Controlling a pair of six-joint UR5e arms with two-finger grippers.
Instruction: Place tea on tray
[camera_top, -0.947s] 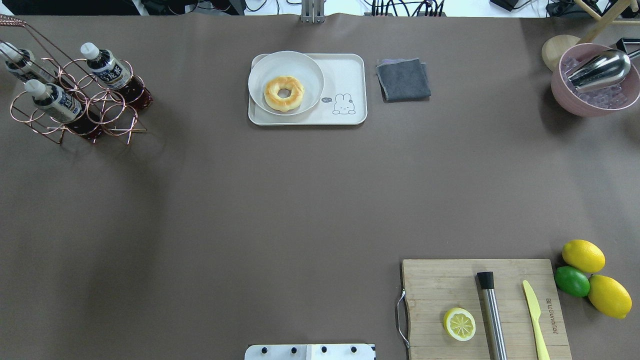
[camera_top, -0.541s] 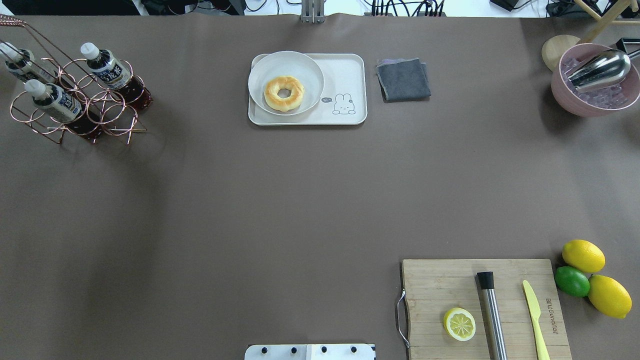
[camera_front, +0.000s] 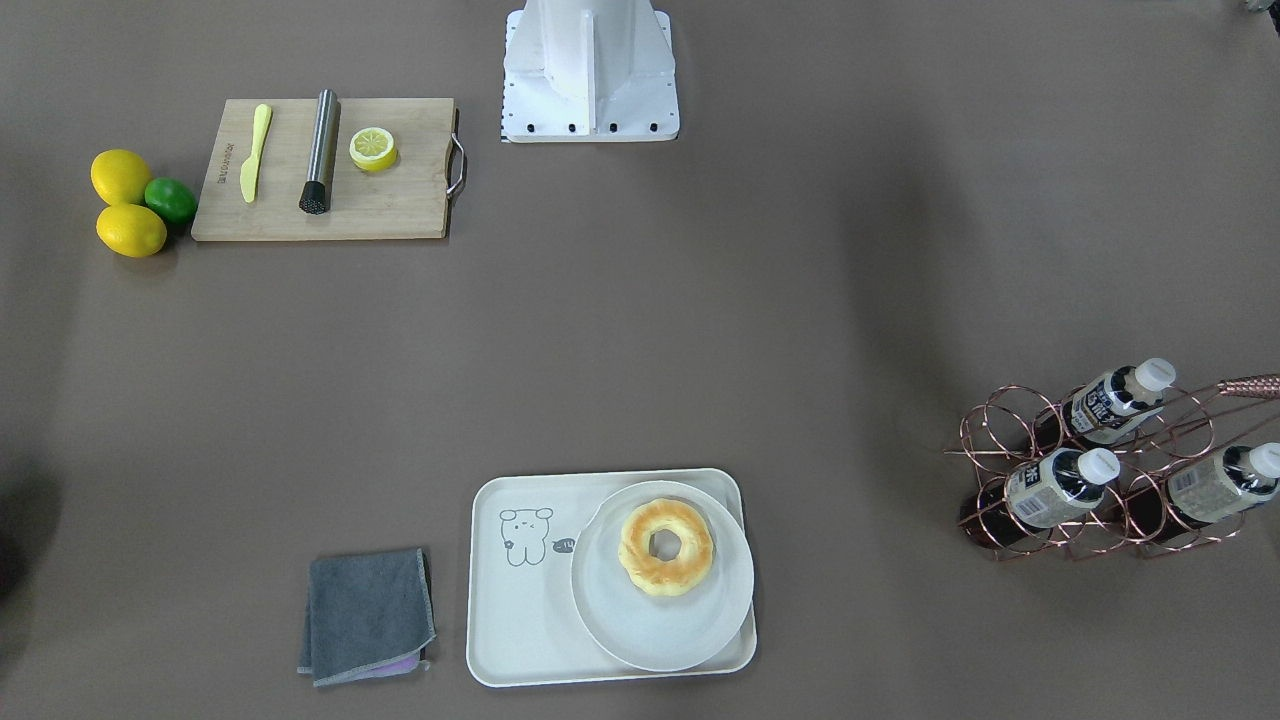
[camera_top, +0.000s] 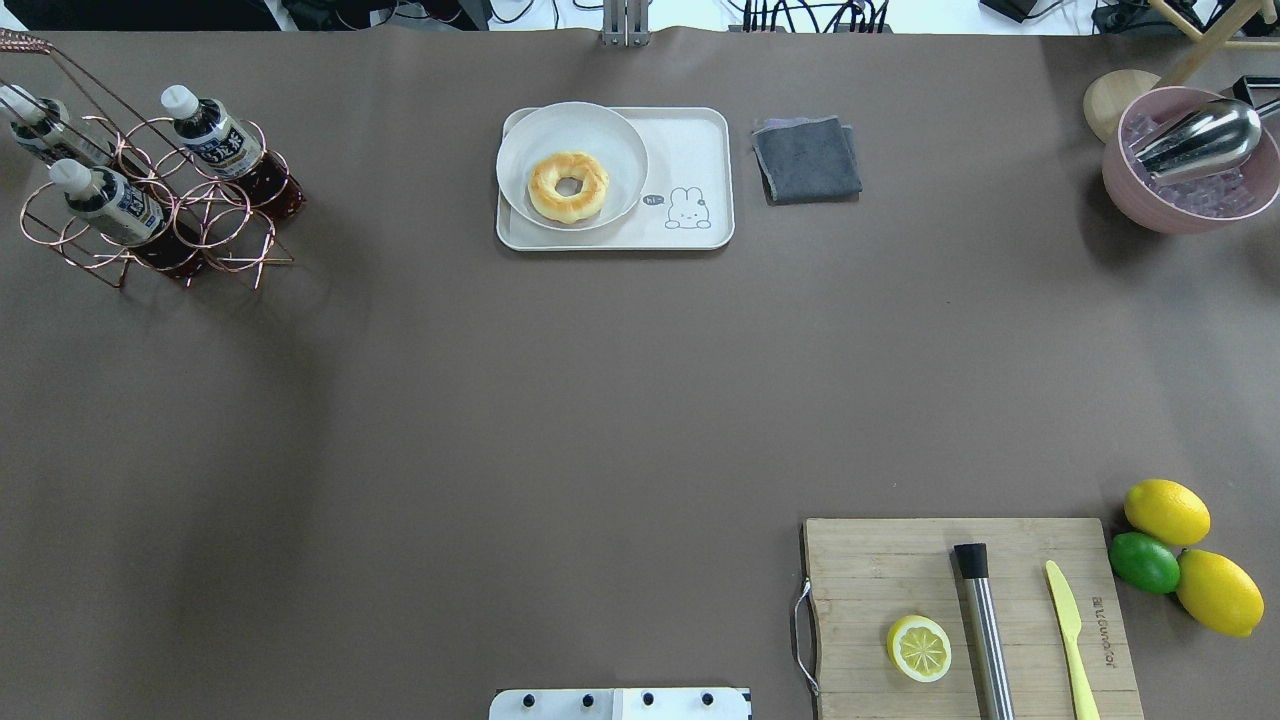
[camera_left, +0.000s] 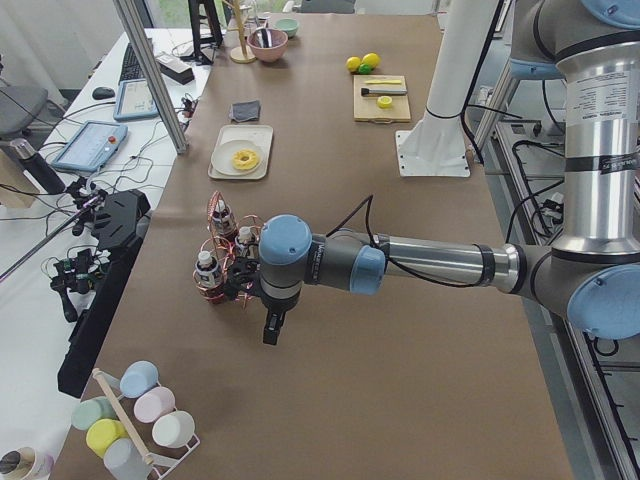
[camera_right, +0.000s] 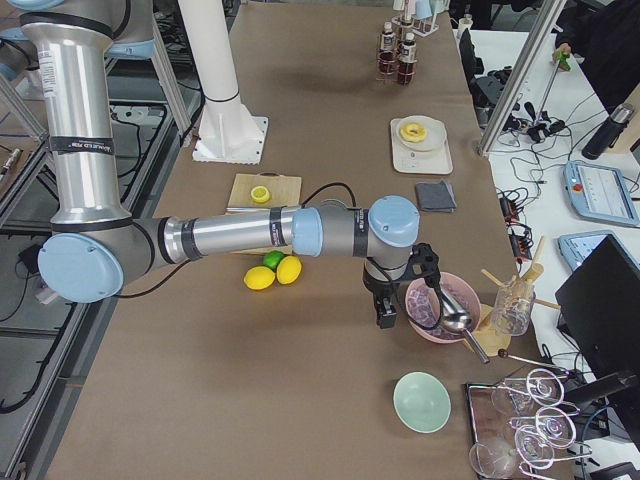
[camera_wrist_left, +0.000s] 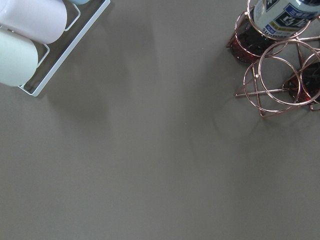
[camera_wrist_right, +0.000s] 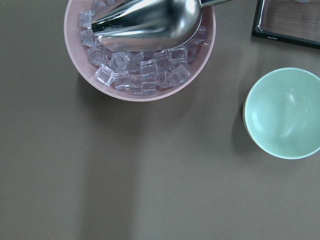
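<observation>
Three tea bottles (camera_top: 215, 135) with white caps lean in a copper wire rack (camera_top: 215, 225) at the far left; they also show in the front view (camera_front: 1060, 485). The cream tray (camera_top: 690, 150) with the cartoon stands at the far middle and holds a white plate (camera_top: 610, 130) with a doughnut (camera_top: 568, 186). My left gripper (camera_left: 270, 328) hangs just beside the rack, seen only in the left side view; I cannot tell if it is open. My right gripper (camera_right: 385, 312) hangs beside the pink ice bowl (camera_right: 432, 305); I cannot tell its state either.
A grey cloth (camera_top: 806, 158) lies right of the tray. A wooden board (camera_top: 880, 570) with half a lemon, a muddler and a yellow knife sits at the near right, lemons and a lime (camera_top: 1165, 510) beside it. A green bowl (camera_wrist_right: 285, 112) and a cup rack (camera_wrist_left: 30, 40) stand off the ends.
</observation>
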